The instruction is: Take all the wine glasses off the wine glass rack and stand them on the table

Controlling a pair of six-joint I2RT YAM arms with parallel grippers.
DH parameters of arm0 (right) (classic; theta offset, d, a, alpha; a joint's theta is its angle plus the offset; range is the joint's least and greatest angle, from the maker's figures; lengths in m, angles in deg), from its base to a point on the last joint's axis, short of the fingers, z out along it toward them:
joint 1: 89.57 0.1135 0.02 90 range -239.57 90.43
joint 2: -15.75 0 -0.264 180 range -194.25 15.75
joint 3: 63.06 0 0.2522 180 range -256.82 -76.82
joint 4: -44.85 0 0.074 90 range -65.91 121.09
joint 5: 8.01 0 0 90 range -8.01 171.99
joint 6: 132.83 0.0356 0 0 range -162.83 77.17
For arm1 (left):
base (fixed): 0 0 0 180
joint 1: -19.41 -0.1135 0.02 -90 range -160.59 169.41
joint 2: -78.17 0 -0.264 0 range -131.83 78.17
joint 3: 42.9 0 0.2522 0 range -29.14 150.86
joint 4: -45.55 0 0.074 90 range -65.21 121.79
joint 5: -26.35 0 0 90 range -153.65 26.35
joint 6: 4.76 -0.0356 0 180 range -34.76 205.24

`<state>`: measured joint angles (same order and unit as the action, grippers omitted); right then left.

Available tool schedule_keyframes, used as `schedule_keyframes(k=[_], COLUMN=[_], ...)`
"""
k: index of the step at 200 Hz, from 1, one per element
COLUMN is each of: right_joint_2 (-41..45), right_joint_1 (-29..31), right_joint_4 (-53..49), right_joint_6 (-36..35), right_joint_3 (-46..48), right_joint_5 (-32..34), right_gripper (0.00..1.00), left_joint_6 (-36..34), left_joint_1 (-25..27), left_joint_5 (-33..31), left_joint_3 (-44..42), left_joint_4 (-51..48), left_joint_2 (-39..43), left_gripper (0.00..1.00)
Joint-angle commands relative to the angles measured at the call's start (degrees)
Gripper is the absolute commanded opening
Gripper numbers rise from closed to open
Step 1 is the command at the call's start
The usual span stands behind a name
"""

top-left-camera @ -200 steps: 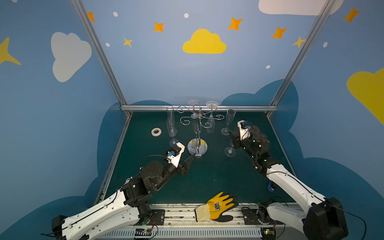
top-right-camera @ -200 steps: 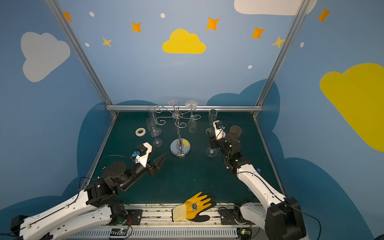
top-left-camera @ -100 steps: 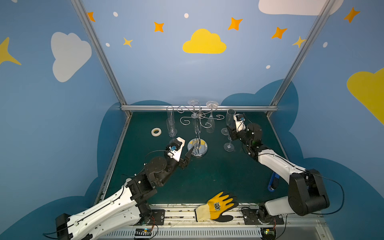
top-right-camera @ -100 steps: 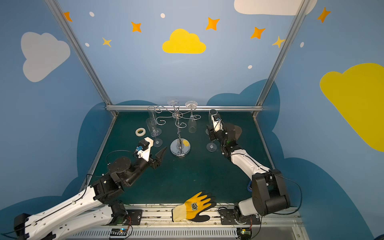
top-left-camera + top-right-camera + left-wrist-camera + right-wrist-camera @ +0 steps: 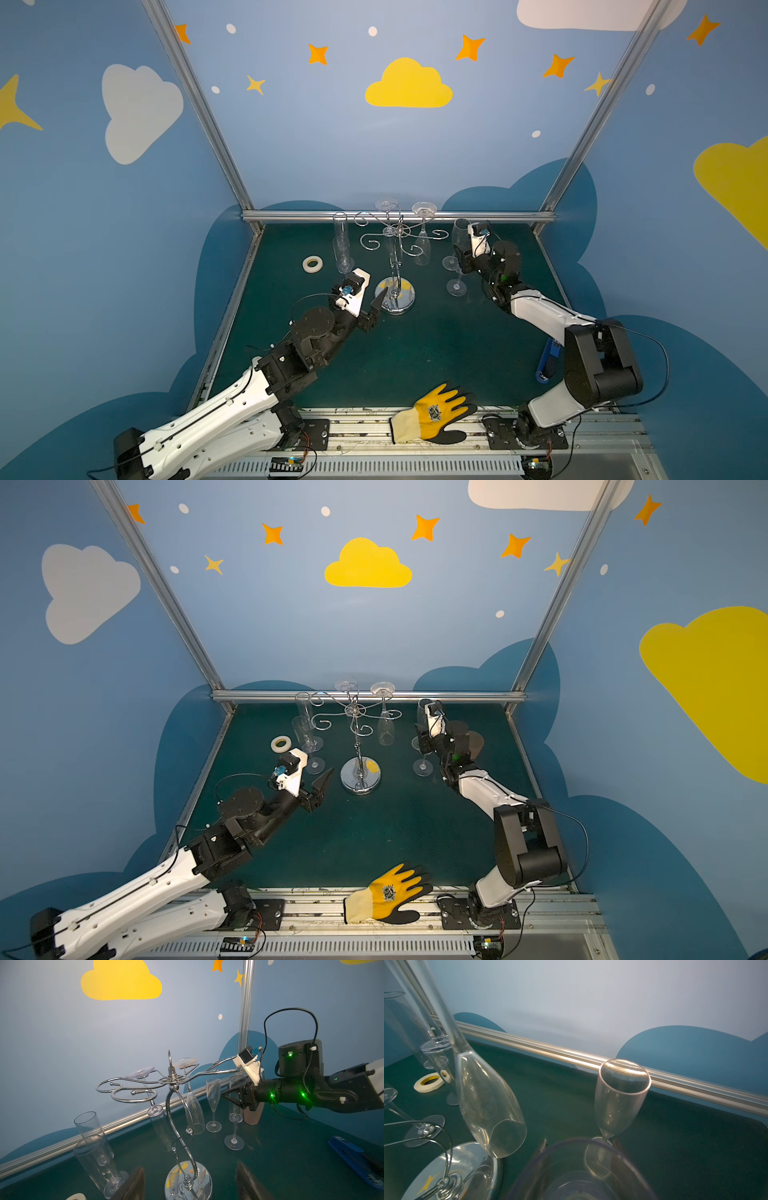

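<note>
Right end effector (image 5: 232,1093) is closed on the bowl of a clear wine glass (image 5: 235,1115) held upright near the wine glass rack (image 5: 169,1080), off its arms, probably light, slick and brittle, best gripped gently at the bowl; left end effector (image 5: 190,1166) stands open, empty.

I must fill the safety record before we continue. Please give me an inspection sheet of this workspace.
Surface: green mat, no spill or broken glass seen.
Job's things: wine glass rack upright at centre, two hanging glasses upside down on it; three standing glasses on the mat.
Clutter: tape roll, blue tool, yellow glove on the front rail.
Grippers: left gripper open, empty, near the rack base; right gripper shut on a wine glass, upright, off the rack.
Cables: black cable loops above the right wrist, no snag seen.
Surroundings: blue walls, aluminium frame; a brown cup on the mat behind the right gripper.
</note>
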<state>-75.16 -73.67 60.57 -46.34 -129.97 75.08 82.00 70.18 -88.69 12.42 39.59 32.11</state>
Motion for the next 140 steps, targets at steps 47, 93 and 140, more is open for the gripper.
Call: schedule_keyframes(k=[47,93,140], right_joint_2=[-3.9,-5.6,-5.6], right_joint_1=[-0.2,-0.2,-0.2], right_joint_4=[8.7,15.4,15.3], right_joint_6=[2.7,2.1,1.5], right_joint_3=[-0.3,2.6,3.6], right_joint_5=[0.9,0.7,0.3], right_gripper=[0.26,0.29,0.33], left_joint_6=[0.3,1.3,1.9], left_joint_1=[-0.4,-0.3,-0.3], left_joint_5=[1.0,1.1,1.3], left_joint_3=[0.2,-0.9,-1.3], left_joint_4=[1.4,0.3,-0.7], left_joint_2=[2.5,4.4,5.7], left_gripper=[0.69,0.69,0.70])
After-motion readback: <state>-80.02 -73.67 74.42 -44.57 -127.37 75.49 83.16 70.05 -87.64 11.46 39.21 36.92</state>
